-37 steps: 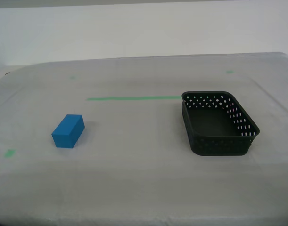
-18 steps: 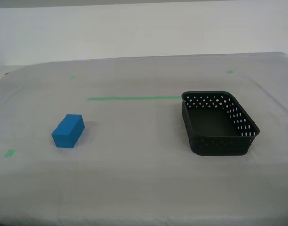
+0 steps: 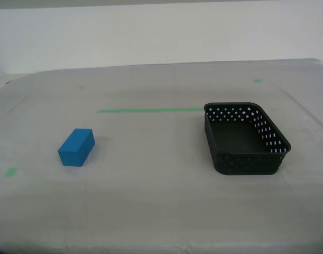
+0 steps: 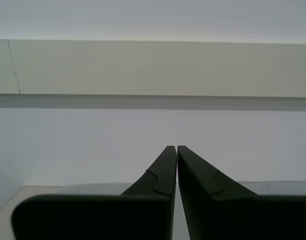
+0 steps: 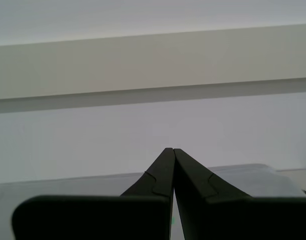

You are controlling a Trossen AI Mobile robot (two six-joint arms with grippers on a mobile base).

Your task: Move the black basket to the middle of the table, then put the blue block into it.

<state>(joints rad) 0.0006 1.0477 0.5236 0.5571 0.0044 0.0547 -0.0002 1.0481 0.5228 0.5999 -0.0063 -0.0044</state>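
The black basket (image 3: 246, 138) stands empty on the table (image 3: 150, 185), toward the exterior view's right, just past the end of the green tape line (image 3: 149, 110). The blue block (image 3: 76, 147) lies on the cloth toward the exterior view's left. Neither arm shows in the exterior view. My first gripper (image 5: 173, 150) is shut on nothing, its black fingers meeting at the tips and aimed at a pale wall above the table's far edge. My second gripper (image 4: 176, 147) is likewise shut and empty, facing the same wall. Neither wrist view shows the basket or the block.
Small green tape bits mark the cloth: one near the front at the exterior view's left (image 3: 11, 172), one at the back left (image 3: 81, 87) and one at the back right (image 3: 257, 81). A white wall rises behind the table.
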